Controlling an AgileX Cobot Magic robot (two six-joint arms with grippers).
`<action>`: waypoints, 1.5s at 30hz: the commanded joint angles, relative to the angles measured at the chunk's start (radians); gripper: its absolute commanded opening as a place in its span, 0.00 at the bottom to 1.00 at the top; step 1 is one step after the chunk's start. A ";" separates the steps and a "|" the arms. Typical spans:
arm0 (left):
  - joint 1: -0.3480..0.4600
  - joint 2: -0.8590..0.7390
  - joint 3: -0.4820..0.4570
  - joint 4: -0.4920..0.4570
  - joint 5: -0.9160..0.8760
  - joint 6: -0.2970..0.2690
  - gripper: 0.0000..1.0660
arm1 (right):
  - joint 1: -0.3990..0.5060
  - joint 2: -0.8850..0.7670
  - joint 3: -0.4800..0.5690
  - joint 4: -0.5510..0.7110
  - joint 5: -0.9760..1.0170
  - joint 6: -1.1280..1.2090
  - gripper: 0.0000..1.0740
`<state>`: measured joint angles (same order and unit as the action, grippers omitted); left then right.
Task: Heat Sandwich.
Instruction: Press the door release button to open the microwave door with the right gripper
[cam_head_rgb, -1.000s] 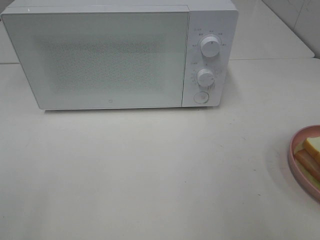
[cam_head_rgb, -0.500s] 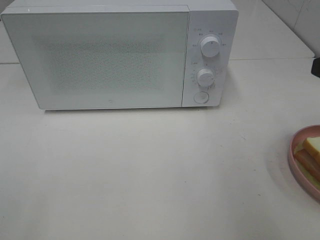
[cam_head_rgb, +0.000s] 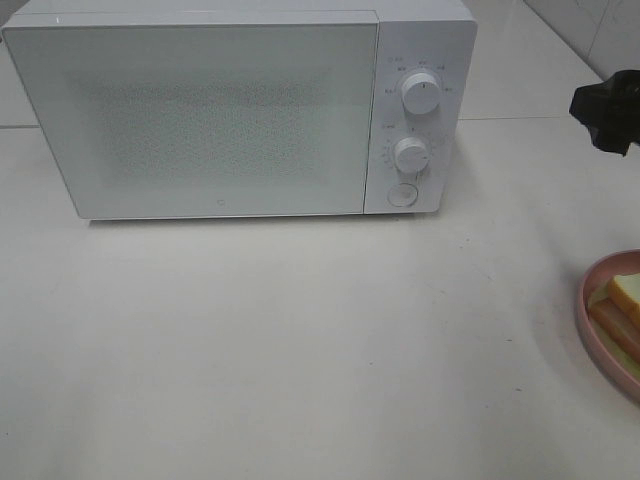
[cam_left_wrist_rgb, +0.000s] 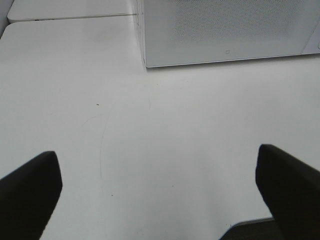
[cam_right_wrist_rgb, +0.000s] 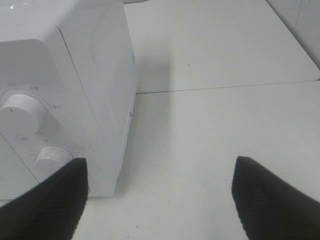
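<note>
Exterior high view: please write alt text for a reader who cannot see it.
A white microwave, door closed, stands on a white table. At the right edge, a sandwich lies on a pink plate; the right gripper shows farther back.

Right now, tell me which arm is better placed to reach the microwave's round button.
Right. The right fingers, open, hover beside the microwave control panel, near the round button. The left fingers face the door's opposite corner, farther off.

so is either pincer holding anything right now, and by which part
Nothing is held. The left pincer and the right pincer both stand open and empty; the sandwich lies untouched on the pink plate.
</note>
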<state>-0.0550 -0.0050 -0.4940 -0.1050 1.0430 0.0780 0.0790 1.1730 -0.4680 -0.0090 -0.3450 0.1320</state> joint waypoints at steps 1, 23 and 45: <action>0.003 -0.021 0.002 -0.004 -0.006 -0.003 0.92 | -0.006 0.042 0.032 0.068 -0.132 -0.065 0.71; 0.003 -0.021 0.002 -0.003 -0.006 -0.002 0.92 | 0.482 0.279 0.101 0.696 -0.586 -0.487 0.71; 0.003 -0.021 0.002 -0.003 -0.006 -0.002 0.92 | 0.779 0.495 0.096 0.871 -0.713 -0.423 0.71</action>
<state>-0.0550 -0.0050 -0.4940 -0.1050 1.0430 0.0780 0.8470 1.6640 -0.3690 0.8600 -1.0510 -0.3170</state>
